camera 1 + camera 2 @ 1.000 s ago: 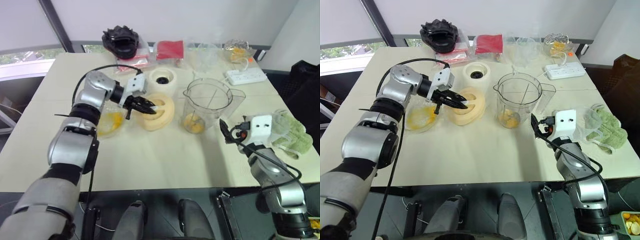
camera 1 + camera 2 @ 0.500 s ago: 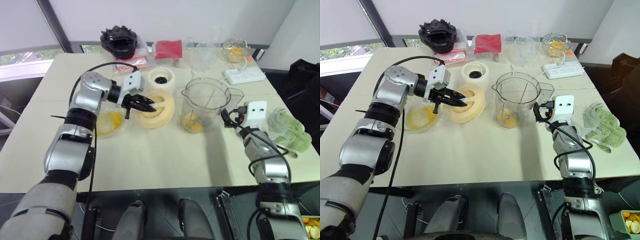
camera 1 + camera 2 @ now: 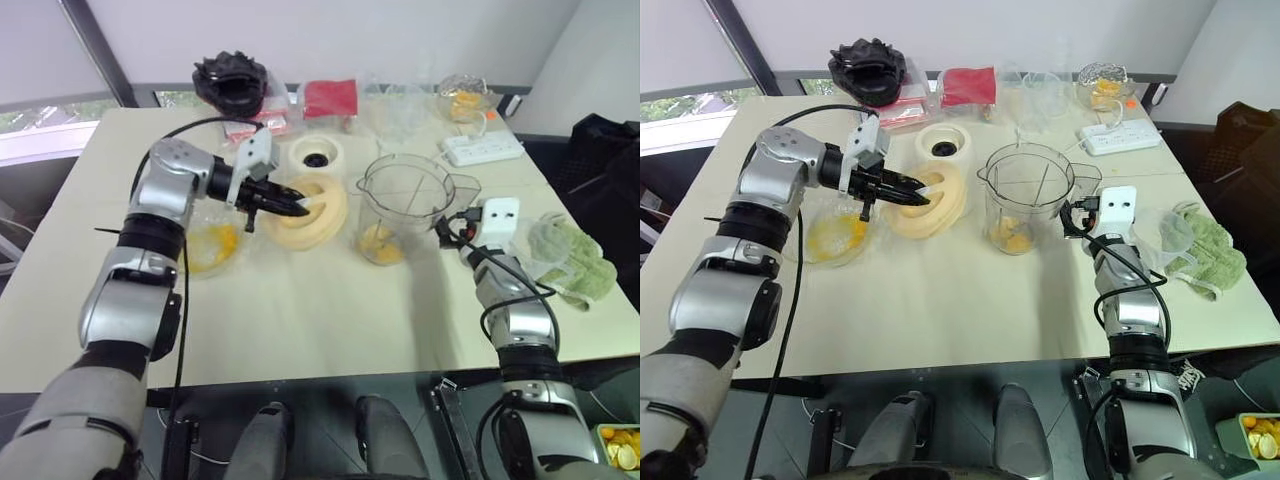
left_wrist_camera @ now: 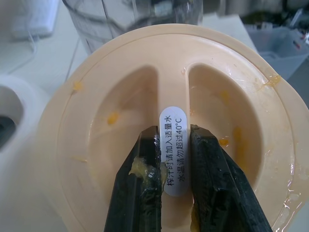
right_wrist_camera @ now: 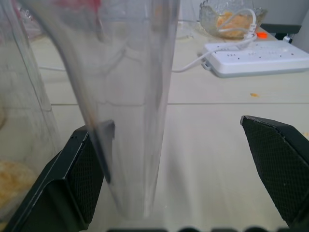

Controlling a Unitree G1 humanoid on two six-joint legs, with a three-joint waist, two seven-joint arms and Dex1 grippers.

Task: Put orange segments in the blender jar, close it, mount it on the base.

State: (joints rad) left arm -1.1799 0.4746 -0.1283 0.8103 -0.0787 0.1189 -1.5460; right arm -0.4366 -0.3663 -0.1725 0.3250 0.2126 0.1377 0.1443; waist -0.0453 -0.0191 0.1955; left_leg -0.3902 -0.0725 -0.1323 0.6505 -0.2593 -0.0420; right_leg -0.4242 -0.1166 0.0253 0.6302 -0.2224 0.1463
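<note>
We judge the closing step is in hand: our left end effector (image 4: 175, 191) is clamped on the lid's (image 3: 310, 212) central rib, tilting it beside the jar (image 3: 408, 205), which stands on the desk (image 3: 320, 310) with segments (image 3: 383, 242) inside. Next, the lid must go squarely onto the jar mouth. Our right end effector (image 5: 174, 179) stands wide around the jar handle (image 5: 126, 111); the wrist views show this, and the rib's label.

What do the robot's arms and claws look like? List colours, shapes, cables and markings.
Both arms are glossy silver-grey segmented shells with black joints. Each wrist carries a boxy white camera block; the right one shows two dark holes. Thin black cables loop along both arms. The left claw and right claw each have two black fingers, the right one's pads finely textured. No markings are readable on the arms.
</note>
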